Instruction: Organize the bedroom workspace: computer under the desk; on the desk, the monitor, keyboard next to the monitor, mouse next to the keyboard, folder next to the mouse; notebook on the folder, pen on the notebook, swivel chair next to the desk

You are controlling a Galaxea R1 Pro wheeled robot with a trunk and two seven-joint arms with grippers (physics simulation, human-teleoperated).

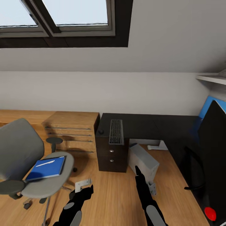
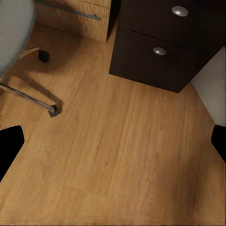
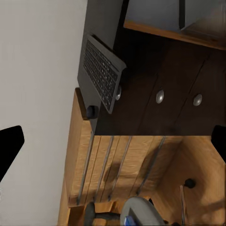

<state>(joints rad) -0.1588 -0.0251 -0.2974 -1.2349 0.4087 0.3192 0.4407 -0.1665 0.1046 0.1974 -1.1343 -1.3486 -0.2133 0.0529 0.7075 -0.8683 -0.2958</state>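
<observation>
While the folder [image 1: 46, 168] lies on the swivel chair [image 1: 28, 163] seat beside the worktop [image 1: 141, 124], we keep both sets of fingers [image 2: 10, 146] released, ready, we judge, to collect it.

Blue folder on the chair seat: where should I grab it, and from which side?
Take the folder by its near long edge, coming in low from the robot's side with the left gripper. It lies flat on the seat, so top-down jaws find nothing to pinch. A thin white stick rests on it; keep it level.
</observation>
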